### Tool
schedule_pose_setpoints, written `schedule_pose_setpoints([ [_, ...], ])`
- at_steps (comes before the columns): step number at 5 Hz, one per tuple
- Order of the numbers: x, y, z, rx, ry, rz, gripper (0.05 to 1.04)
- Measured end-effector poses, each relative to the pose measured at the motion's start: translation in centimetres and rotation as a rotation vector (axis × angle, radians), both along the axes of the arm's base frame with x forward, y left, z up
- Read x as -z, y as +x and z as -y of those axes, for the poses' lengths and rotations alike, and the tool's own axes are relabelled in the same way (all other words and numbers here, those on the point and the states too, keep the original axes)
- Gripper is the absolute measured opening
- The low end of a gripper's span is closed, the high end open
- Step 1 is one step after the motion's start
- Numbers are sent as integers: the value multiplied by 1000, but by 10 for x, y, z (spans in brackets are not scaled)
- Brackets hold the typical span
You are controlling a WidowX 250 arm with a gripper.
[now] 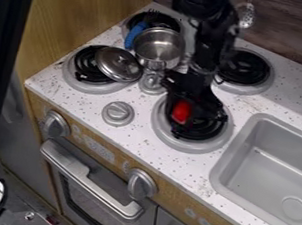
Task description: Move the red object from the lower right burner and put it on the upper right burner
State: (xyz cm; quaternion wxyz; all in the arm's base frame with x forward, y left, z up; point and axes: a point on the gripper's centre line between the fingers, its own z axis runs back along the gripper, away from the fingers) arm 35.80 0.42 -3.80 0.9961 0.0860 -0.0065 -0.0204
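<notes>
While the black robot arm point(210, 45) comes down from the far edge, its black pincer point(192, 119) hangs over the near right burner point(189, 147), a black coil in a round grey rim; whether it is apart, together or clamped on the small red object point(182, 111) I cannot tell. That red object is at this burner, close against the dark parts of the pincer. The table point(137, 133) is a white stove top with dark speckles, and the far right burner point(245, 68) lies beyond, near the dark wood-grain wall point(289, 32). On the left side, a silvery metal pot point(159, 45) stands beside the far left burner point(179, 23), with a blue-handled utensil point(136, 32) next to it. A round metal lid point(118, 63) lies tilted, partly over the near left burner point(83, 85). Between the left and right burners sits a small silvery object point(152, 83), and nearer the front edge a round grey knob point(118, 113). A grey sink point(275, 171) is set into the right side. The front below is wood-toned, with two grey dials point(142, 184) and a long grey oven handle point(93, 182). A light wood panel point(89, 13) rises at the left, and a slotted metal utensil point(246, 15) hangs by the far wall.
</notes>
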Motion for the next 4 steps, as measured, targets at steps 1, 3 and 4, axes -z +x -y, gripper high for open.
schedule_pose_setpoints([
  [1, -9, 25, 5, 72, 30, 113, 559],
  [3, -26, 89, 11, 62, 20, 268, 558],
  [4, -20, 117, 15, 47, 9, 299, 558],
])
